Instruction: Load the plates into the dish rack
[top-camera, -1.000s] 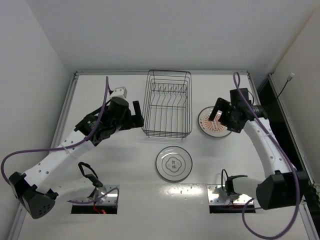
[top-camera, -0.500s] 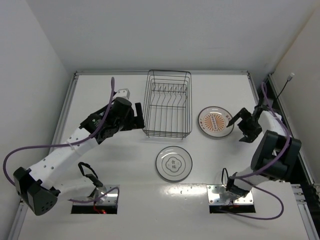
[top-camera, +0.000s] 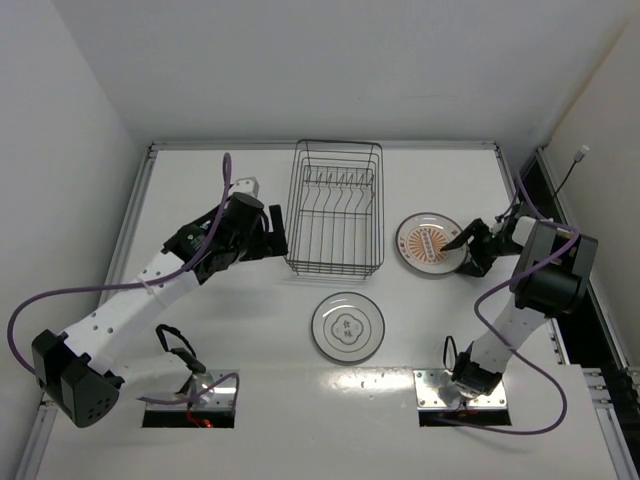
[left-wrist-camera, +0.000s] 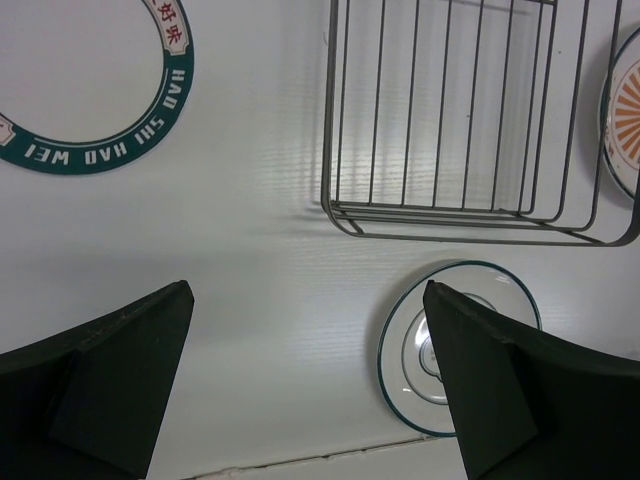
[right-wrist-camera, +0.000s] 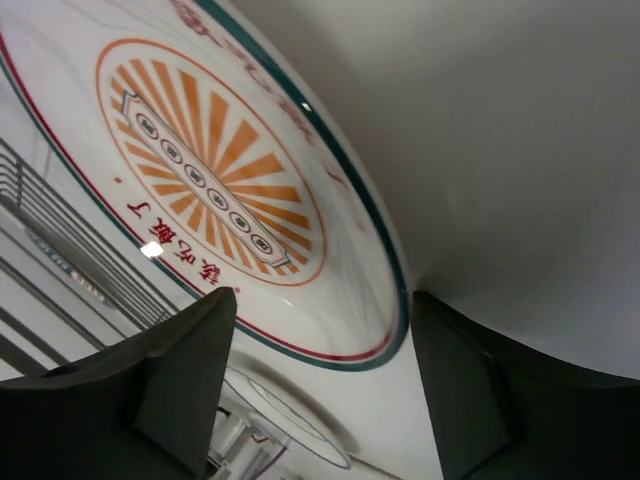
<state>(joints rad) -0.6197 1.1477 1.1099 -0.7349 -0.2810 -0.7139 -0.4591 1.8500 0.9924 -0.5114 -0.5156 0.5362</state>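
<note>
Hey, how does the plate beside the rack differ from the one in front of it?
The orange-ringed plate has a sunburst centre; the grey-ringed plate has small dark characters in a flower-shaped outline. The orange-ringed plate lies right of the dish rack, the grey-ringed plate nearer the arm bases. The right gripper is open at the orange-ringed plate's edge; none is at the grey-ringed plate. Both are round, white, lying flat outside the rack.

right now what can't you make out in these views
- Right wrist view: whether the right pincer touches the orange plate; framing too tight.
- Left wrist view: grey-ringed plate's centre, partly behind a finger of the left pincer.
- Left wrist view: dish rack's far end, cut by the top edge.
</note>
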